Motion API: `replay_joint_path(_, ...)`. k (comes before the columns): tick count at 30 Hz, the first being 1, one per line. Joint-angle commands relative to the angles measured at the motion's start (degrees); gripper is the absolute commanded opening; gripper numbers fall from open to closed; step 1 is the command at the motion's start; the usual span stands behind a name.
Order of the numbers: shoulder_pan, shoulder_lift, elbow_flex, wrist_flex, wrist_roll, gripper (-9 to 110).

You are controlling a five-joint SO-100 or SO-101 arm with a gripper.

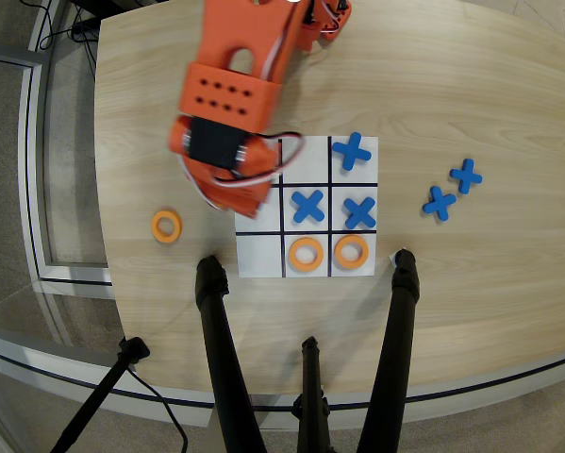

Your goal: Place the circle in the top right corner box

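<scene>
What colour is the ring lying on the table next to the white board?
Orange. The small flat ring shows best in the overhead view, left of the white grid sheet.

Overhead view: occlusions and cut-offs.
The orange arm (227, 123) covers the left column's upper cells of the white grid sheet (259, 255); its gripper's jaws are concealed (state indeterminable). Arm base cut by the top edge; black tripod legs (224, 359) run off the bottom.

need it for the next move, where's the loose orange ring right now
In the overhead view the loose orange ring lies on the bare table, left of the grid sheet.
</scene>
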Motion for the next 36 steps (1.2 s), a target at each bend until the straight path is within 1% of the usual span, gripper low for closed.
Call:
replay_joint_path(1,-5.89,-3.16,-6.15,-1.58,3.52,0)
replay_joint_path(6,-8.70,-15.73,-17.58,-1.41,6.94,0)
replay_joint_path(10,-7.91,-24.70,-25.84,-1.58,7.47,0)
replay_joint_path(15,-7.03,-31.29,-32.43,-1.41,7.65,0)
replay_joint_path(25,-7.12,-38.14,-38.76,-1.76,10.11,0)
replay_joint_path(36,-7.12,-42.71,-44.65,-1.85,10.46,0)
